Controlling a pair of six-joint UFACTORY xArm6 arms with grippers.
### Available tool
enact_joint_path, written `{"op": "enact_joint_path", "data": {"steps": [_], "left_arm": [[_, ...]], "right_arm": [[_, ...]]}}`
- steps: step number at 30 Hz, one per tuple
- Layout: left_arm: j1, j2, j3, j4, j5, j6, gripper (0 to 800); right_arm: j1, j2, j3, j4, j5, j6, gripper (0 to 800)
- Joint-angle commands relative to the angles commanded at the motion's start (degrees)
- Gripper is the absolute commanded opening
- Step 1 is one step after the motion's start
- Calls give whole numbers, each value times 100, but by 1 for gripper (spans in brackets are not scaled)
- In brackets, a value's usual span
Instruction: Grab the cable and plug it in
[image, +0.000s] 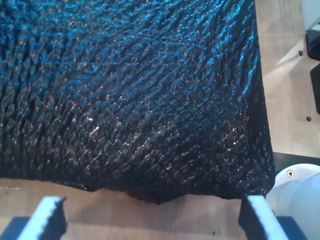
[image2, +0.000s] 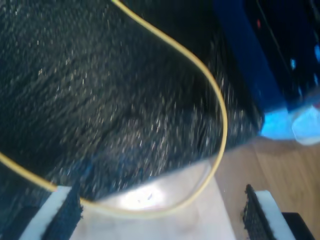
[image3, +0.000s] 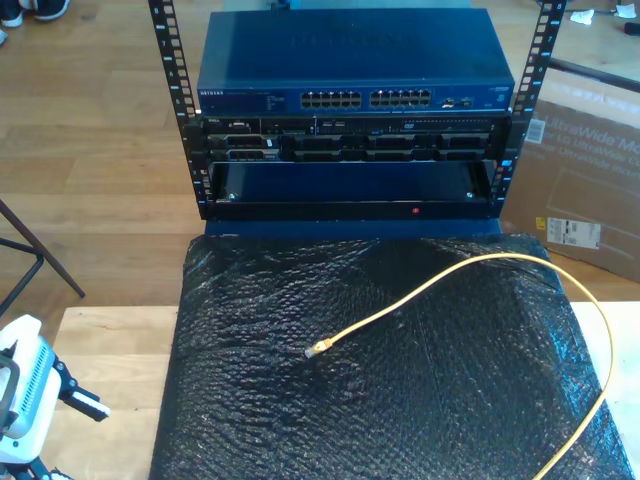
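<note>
Both grippers are seen spread, nothing pinched: my second gripper (image2: 160, 215) hangs over the cable (image3: 420, 295), my first gripper (image: 150, 220) over bare black mat (image3: 300, 420). Cable's plug (image3: 317, 349) lies mid-mat in ext. view, long axis running toward 2 o'clock, then looping to 5. Second gripper is judged nearer. Switch (image3: 350, 60) sits at 12, rack (image3: 200, 150) ports facing.

Pale wooden surface (image3: 105, 340), covered across most of its width by a black textured mat (image3: 400, 420). On the mat, a yellow cable (image3: 440, 282), plug tip near the middle, looping toward the exterior view's right edge and back to the near right corner.
</note>
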Motion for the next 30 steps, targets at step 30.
{"op": "enact_joint_path", "data": {"steps": [30], "left_arm": [[-9, 264, 193, 26, -114, 26, 800]], "right_arm": [[4800, 1591, -325, -2356, -1829, 2057, 777]]}}
